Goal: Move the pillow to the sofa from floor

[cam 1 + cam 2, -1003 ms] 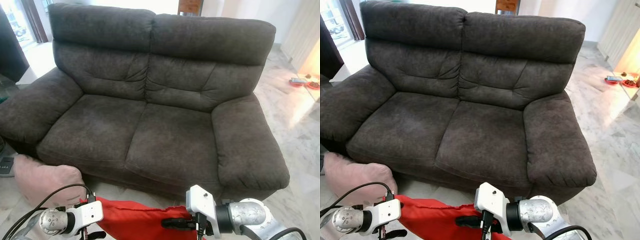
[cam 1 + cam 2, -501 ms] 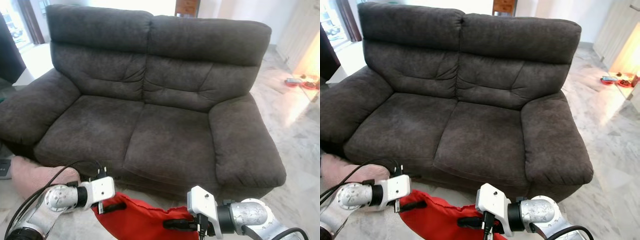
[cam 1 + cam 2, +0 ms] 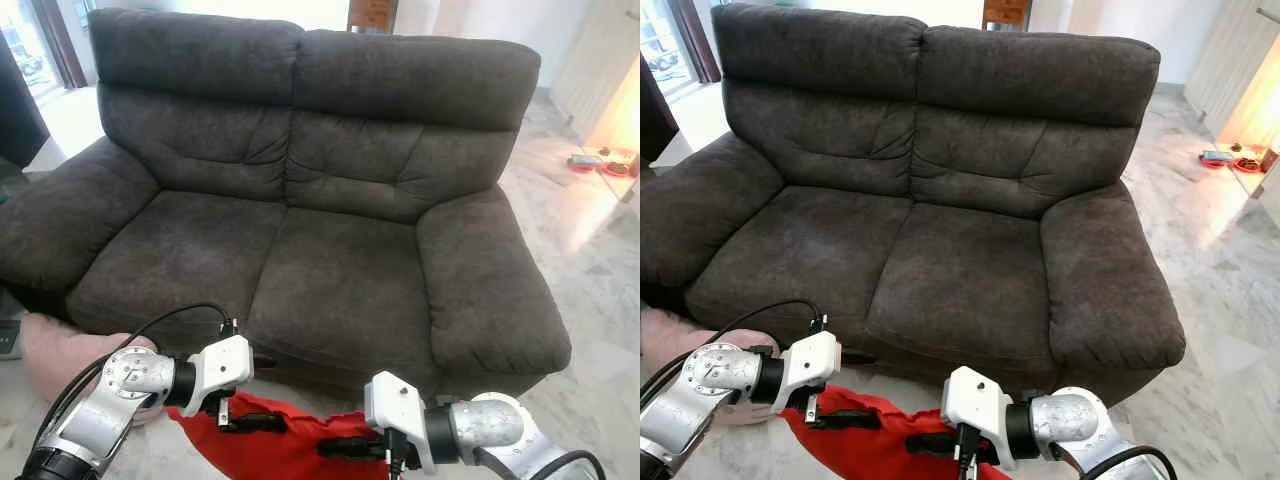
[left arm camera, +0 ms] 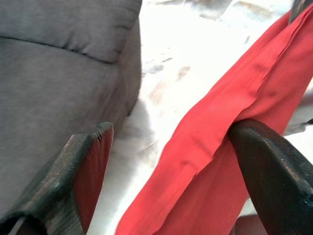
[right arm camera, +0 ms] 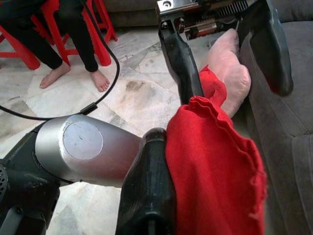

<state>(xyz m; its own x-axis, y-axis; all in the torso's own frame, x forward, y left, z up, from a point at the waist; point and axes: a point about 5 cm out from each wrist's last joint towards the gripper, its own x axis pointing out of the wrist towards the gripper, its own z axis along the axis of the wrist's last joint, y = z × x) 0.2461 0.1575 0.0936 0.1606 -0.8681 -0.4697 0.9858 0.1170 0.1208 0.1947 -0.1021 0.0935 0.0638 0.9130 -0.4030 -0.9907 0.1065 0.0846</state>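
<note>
A red cloth [image 3: 290, 450] hangs just above the marble floor in front of the dark grey two-seat sofa [image 3: 340, 280]. My right gripper [image 3: 340, 450] is shut on the cloth's ruffled right edge; one black finger [image 5: 146, 186] presses against the red cloth [image 5: 215, 166]. My left gripper [image 3: 255, 423] stands open at the cloth's upper left edge. The red hem [image 4: 220, 147] lies against one of its fingers [image 4: 264, 161], while the other finger [image 4: 88, 156] stands apart near the sofa's front.
A pink pillow [image 3: 60, 350] lies on the floor at the sofa's left front corner. A person's bare feet [image 5: 63, 73] and red stool legs [image 5: 102, 19] stand behind me. Small objects [image 3: 590, 160] sit on the floor at the far right.
My left arm has swung up and to the right, from the cloth's left end to its upper edge nearer the middle. The right gripper has kept its hold. The camera has shifted slightly.
</note>
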